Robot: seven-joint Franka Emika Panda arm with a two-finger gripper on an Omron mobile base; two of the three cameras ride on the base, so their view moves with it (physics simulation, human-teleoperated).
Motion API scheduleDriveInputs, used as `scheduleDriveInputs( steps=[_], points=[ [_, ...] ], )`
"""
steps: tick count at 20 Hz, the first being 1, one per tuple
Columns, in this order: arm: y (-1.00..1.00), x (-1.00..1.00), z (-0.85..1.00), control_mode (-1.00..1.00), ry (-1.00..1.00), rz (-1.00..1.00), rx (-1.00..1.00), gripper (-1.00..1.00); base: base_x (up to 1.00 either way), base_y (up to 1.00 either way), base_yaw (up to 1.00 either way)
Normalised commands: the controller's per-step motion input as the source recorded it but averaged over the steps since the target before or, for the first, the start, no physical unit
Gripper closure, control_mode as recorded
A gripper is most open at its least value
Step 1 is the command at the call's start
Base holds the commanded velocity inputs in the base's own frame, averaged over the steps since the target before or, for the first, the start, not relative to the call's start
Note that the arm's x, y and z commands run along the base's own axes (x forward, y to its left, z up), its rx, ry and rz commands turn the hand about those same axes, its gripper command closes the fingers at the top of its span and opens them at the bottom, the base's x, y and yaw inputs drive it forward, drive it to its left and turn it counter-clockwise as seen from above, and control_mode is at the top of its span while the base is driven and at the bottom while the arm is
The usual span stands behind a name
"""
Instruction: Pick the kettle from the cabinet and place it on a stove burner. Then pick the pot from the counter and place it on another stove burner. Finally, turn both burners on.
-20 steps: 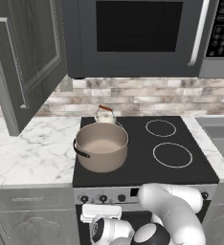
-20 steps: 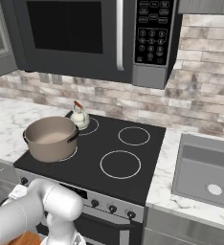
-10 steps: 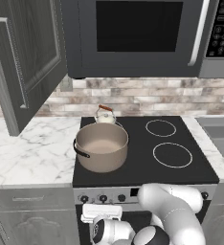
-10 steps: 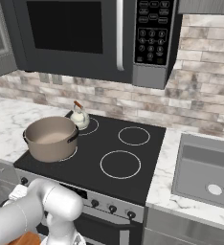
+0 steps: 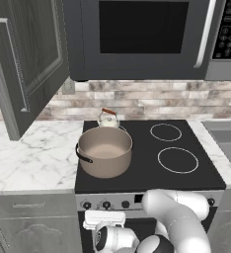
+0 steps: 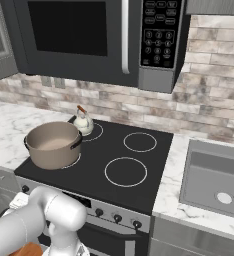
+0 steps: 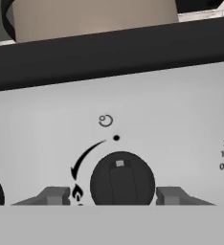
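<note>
1. Gripper [image 7: 114,197] is sitting low at the stove's front panel, facing a black knob [image 7: 122,178] dead ahead; the knob is lying right between the two fingertips [image 7: 54,195], one tip on each side, neither touching it.
2. Jaws are standing apart around the knob, gripping nothing yet; they need to close on it, then twist, I judge.
3. Knob's raised grip bar is running roughly up-down in the hand view, with its white mark at the top; the curved arrow beside it is sweeping down toward a flame symbol [image 7: 77,192].
4. Pot [image 5: 104,151] is sitting on the front-left burner, kettle [image 5: 108,119] just behind it on the back-left one; both placements look done.
5. Two right burners [image 5: 177,160] are lying bare on the glossy black cooktop [image 5: 142,153].
6. Marble counter [image 5: 28,153] is flanking the stove at left, with the cabinet [image 5: 23,59] door hanging open above it; microwave [image 5: 147,37] overhead, sink [image 6: 219,175] to the right.
</note>
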Motion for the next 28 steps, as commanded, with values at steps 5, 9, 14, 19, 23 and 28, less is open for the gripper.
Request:
scheduleDriveInputs(
  steps=[5, 9, 14, 19, 23, 28],
  points=[
    [0.00, 0.02, 0.01, -1.00, -0.06, 0.00, 0.00, 1.00, 0.00, 0.00, 0.00],
    [0.00, 0.00, 0.01, -1.00, -0.05, 0.00, -0.01, 1.00, 0.00, 0.00, 0.00],
    [0.00, 0.00, 0.00, -1.00, 0.00, 0.00, -0.10, 1.00, 0.00, 0.00, 0.00],
    [-0.01, -0.01, 0.07, -1.00, 0.00, 0.00, -0.21, 1.00, 0.00, 0.00, 0.00],
    [0.00, -0.05, 0.09, -1.00, 0.00, 0.00, -0.28, 1.00, 0.00, 0.00, 0.00],
    [0.00, -0.09, 0.11, -1.00, 0.00, -0.01, -0.29, 1.00, 0.00, 0.00, 0.00]
  ],
)
